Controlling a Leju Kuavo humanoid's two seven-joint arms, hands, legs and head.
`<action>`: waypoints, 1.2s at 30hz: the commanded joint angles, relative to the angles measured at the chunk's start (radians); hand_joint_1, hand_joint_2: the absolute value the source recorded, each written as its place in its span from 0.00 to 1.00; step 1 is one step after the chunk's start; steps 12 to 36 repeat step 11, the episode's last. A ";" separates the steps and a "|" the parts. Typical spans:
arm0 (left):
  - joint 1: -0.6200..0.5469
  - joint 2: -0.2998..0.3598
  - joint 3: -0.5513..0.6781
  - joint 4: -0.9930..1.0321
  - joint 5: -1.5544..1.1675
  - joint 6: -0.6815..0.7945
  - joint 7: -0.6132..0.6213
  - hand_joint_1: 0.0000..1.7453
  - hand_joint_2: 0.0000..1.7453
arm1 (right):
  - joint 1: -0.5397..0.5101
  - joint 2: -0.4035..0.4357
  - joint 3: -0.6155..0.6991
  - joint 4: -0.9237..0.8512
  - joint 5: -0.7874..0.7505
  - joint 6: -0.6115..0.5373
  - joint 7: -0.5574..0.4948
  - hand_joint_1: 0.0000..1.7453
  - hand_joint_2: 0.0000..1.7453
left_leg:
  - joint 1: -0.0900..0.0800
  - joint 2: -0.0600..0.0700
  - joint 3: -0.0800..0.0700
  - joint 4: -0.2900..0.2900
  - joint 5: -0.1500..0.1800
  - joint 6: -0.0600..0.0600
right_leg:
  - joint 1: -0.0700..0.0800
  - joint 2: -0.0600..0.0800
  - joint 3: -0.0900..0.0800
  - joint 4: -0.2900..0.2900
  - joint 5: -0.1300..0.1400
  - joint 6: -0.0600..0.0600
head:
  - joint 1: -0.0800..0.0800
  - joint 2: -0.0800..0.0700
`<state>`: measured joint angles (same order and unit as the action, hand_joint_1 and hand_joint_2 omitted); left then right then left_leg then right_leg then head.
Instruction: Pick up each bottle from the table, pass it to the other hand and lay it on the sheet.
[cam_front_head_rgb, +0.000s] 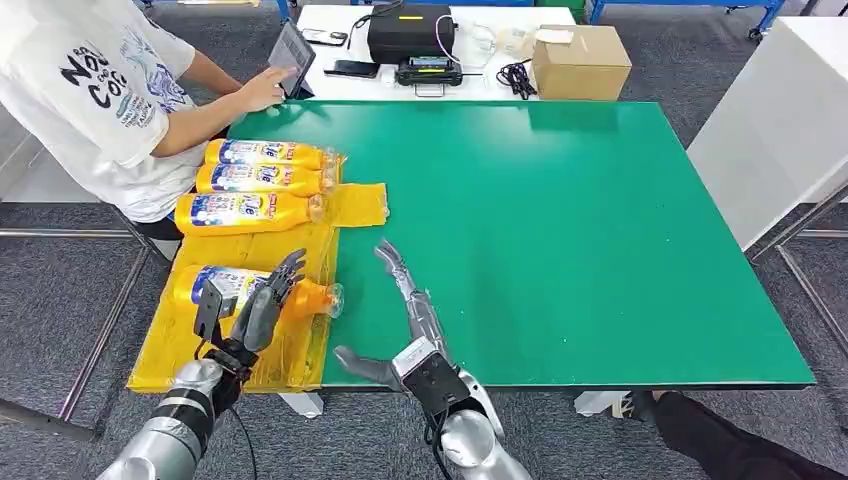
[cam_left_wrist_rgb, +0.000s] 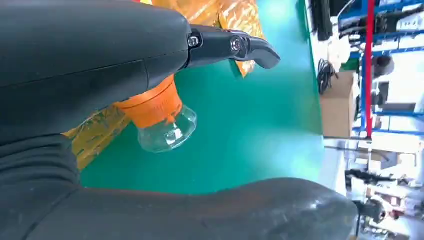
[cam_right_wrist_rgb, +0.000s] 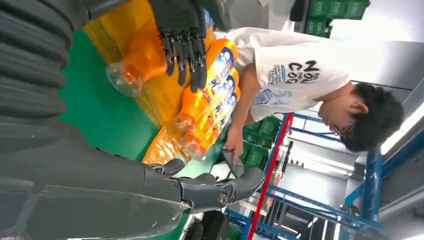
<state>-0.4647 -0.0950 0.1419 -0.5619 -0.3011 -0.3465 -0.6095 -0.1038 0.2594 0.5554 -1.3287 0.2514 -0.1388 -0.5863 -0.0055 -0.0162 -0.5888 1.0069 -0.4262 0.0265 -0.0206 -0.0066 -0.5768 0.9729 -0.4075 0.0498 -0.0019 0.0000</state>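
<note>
The right hand (cam_front_head_rgb: 400, 322) is held open above the green counter (cam_front_head_rgb: 560, 230), fingers stretched flat, beside the yellow plastic sheet (cam_front_head_rgb: 170, 345). The left hand (cam_front_head_rgb: 262, 305) is grasping an orange clear-capped bottle (cam_front_head_rgb: 310, 297) lying on that sheet. Beyond, three more orange bottles (cam_front_head_rgb: 255, 183) are lying there.
</note>
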 joint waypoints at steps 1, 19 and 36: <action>0.063 -0.110 0.040 -0.192 0.100 0.329 -0.041 0.00 0.00 | 0.021 -0.024 -0.013 -0.002 0.029 -0.043 0.010 0.00 1.00 | 0.002 -0.001 -0.001 0.001 0.000 -0.002 | 0.002 -0.002 -0.001 0.000 0.000 -0.002 | 0.000 0.000; 0.267 -0.181 -0.046 -0.561 0.351 0.335 -0.008 0.00 1.00 | 0.173 -0.007 -0.169 -0.144 0.033 -0.209 -0.080 0.00 1.00 | 0.002 0.001 -0.008 0.001 -0.002 -0.001 | 0.002 0.000 -0.007 0.000 -0.002 -0.001 | 0.000 0.000; 0.267 -0.181 -0.046 -0.561 0.351 0.335 -0.008 0.00 1.00 | 0.173 -0.007 -0.169 -0.144 0.033 -0.209 -0.080 0.00 1.00 | 0.002 0.001 -0.008 0.001 -0.002 -0.001 | 0.002 0.000 -0.007 0.000 -0.002 -0.001 | 0.000 0.000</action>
